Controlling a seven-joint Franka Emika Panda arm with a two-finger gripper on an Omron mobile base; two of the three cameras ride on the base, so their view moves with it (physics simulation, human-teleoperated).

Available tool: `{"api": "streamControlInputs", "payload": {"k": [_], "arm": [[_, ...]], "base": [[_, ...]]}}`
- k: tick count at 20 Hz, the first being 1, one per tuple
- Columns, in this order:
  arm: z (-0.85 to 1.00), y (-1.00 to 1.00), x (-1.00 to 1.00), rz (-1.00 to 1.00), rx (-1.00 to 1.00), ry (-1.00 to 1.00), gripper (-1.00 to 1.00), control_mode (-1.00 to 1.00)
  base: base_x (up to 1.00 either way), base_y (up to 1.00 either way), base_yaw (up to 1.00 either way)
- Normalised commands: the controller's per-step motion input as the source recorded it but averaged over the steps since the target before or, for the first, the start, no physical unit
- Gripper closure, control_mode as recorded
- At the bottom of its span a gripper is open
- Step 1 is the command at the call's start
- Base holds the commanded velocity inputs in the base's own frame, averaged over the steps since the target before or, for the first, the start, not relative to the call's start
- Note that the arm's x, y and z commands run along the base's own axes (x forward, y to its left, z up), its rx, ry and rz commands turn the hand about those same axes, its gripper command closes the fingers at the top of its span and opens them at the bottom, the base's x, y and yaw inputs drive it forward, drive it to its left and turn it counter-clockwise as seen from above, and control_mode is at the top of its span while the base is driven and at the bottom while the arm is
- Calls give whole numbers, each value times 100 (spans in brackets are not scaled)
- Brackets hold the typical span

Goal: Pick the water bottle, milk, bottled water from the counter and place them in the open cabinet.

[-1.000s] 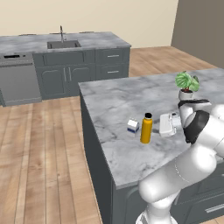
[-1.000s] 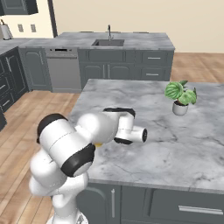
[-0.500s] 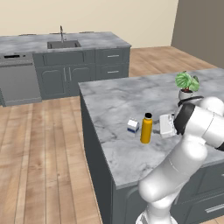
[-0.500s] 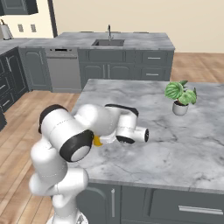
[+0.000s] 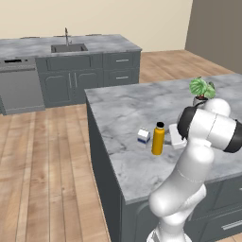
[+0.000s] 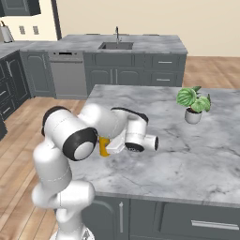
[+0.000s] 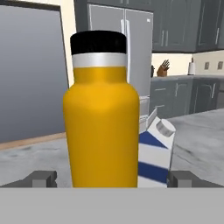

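Orange-yellow and topped with a black screw cap over a silver collar, the water bottle [image 7: 101,118] stands upright in the middle of the hand view, between the two dark fingertips [image 7: 42,178] of the pincer [image 7: 113,179]. The tips sit wide apart at the lower left and lower right of that frame, on either side of the bottle's base, and the pincer is released, gripping nothing. The tips do not touch the bottle.

Just behind the bottle, to its right in the hand view, stands the milk [image 7: 155,153], a small white carton with a blue band and a round grey cap on its slanted top.

In the left base view the bottle [image 5: 158,138] stands near the middle of the frame on the grey-white marble table [image 5: 123,106], with the milk [image 5: 143,136] just beside it on the left. The arm's hand is just to the right of the bottle.

In the right base view the arm covers most of the bottle [image 6: 103,146], at the centre left of the frame. A potted plant [image 6: 193,103] stands well apart, at the upper right.
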Motion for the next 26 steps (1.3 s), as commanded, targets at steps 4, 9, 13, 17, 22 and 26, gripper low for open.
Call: {"api": "streamControlInputs", "payload": {"k": [4, 9, 13, 17, 22, 26], "arm": [[0, 22, 0, 4, 0, 0, -100, -100], [0, 20, 0, 4, 0, 0, -100, -100], [-1, 22, 0, 3, 0, 0, -100, -100], [-1, 17, 1, 4, 0, 0, -100, -100], [-1, 9, 2, 1, -1, 2, 100, -100], [1, 0, -7, 0, 0, -1, 100, -100]], "base": [[0, 0, 0], [0, 0, 0], [0, 0, 0], [0, 0, 0], [0, 0, 0], [0, 0, 0]]}}
